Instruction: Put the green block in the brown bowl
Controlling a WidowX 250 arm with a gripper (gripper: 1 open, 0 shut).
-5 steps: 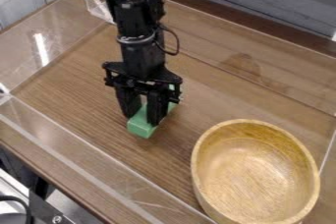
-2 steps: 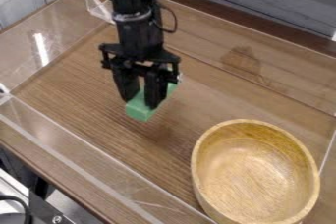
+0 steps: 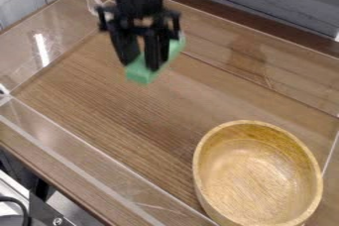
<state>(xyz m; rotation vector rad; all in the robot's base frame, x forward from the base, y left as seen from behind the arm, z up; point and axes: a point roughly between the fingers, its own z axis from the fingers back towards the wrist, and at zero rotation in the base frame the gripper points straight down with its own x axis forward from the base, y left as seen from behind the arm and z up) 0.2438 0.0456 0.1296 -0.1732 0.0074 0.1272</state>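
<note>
Across the wood-grain tabletop (image 3: 93,141) with its clear acrylic walls (image 3: 79,175), I've got just a few things to track, so let me go biggest first. One large round shallow wooden bowl (image 3: 259,175), light tan-brown with a thick rim, sits at the lower right of the view, and I see nothing inside it. One black robot arm comes down from the top edge, and its black gripper (image 3: 143,59) points straight down, fingers pinching the one small bright green block (image 3: 143,68), which peeks out at the fingertips. And here's the change: a second ago that block was down on the tabletop between the fingers, and now it's lifted clear of the wood and hanging in the air at upper left, well apart from the bowl. That tells me the pick-up has worked and the grasp looks secure. I judge the carry is what's left: I need to swing over toward the lower right, get above the bowl's opening, then let go. Count stands at one bowl, one block, one gripper.
</note>
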